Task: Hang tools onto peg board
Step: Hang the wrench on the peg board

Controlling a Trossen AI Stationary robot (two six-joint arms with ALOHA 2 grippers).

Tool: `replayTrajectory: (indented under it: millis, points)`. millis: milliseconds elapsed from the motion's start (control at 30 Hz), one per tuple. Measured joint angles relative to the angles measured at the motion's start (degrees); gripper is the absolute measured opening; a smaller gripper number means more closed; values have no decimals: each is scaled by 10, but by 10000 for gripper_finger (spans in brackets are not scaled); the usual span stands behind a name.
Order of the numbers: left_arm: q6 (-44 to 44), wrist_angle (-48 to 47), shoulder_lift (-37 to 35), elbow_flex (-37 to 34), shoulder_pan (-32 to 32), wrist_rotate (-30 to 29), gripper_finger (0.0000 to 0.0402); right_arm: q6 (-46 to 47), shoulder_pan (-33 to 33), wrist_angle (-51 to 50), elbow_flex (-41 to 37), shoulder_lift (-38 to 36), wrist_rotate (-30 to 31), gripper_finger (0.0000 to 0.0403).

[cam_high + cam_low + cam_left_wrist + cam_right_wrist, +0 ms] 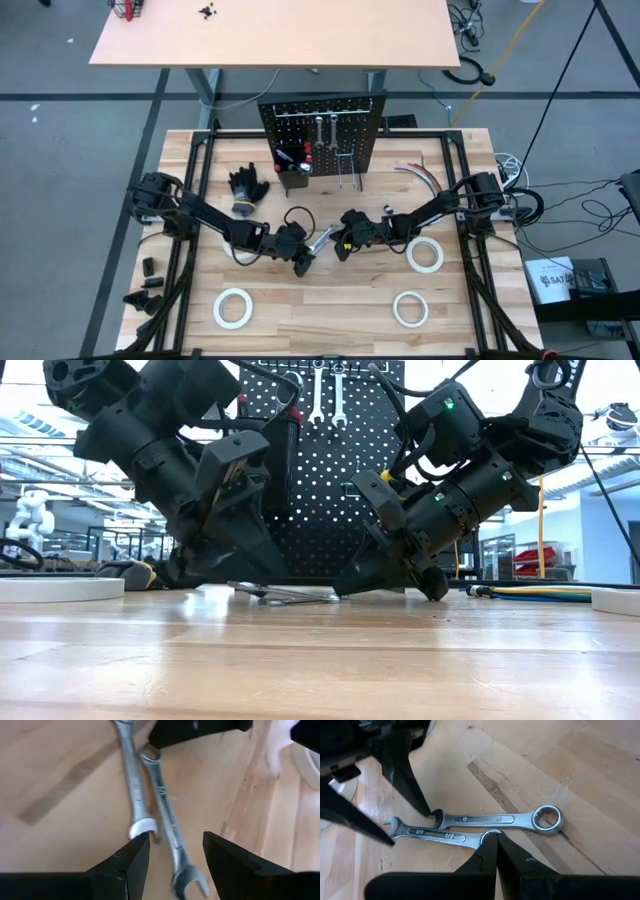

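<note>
Two silver wrenches [320, 238] lie flat and side by side on the tabletop between my grippers. In the left wrist view the marked wrench [167, 815] runs between the fingers of my open left gripper [172, 865]. One fingertip stands at the open end [143, 827] of the other wrench [129, 775]. My right gripper [495, 845] is shut at the marked wrench's [437, 835] ring end. The black peg board [322, 130] stands at the table's far side. Two wrenches [327, 395] hang from its hooks, and its bin [293, 177] holds screwdrivers. My left gripper stands astride the marked wrench's shaft near its open end [187, 882], slanting down from the table's left; I cannot tell whether a fingertip [137, 847] touches the other wrench. My right gripper's shut fingertips [487, 850] meet the marked wrench's ring end [150, 752], slanting down from the right. The wrench lies flat; the tips hide whether they pinch it.
Four white tape rolls lie on the table: near left [233, 308], near right, right and one partly hidden under my left arm. Black gloves [248, 185] lie left of the peg board. Thin cables [420, 172] lie at the far right. A tan table [280, 35] stands beyond.
</note>
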Motion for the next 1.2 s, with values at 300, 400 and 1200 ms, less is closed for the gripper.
replayTrajectory:
  millis: [300, 400, 1200]
  points:
    - [14, 6, 24, 2, -8, 11, 188, 2, 0, 3, 0, 0, 2, 0]
    - [37, 3, 24, 2, -8, 16, 187, 3, 0, 4, 0, 0, 3, 0]
    - [19, 9, 55, 1, -10, 21, 186, 76, 2, 12, 3, 0, -2, 0]
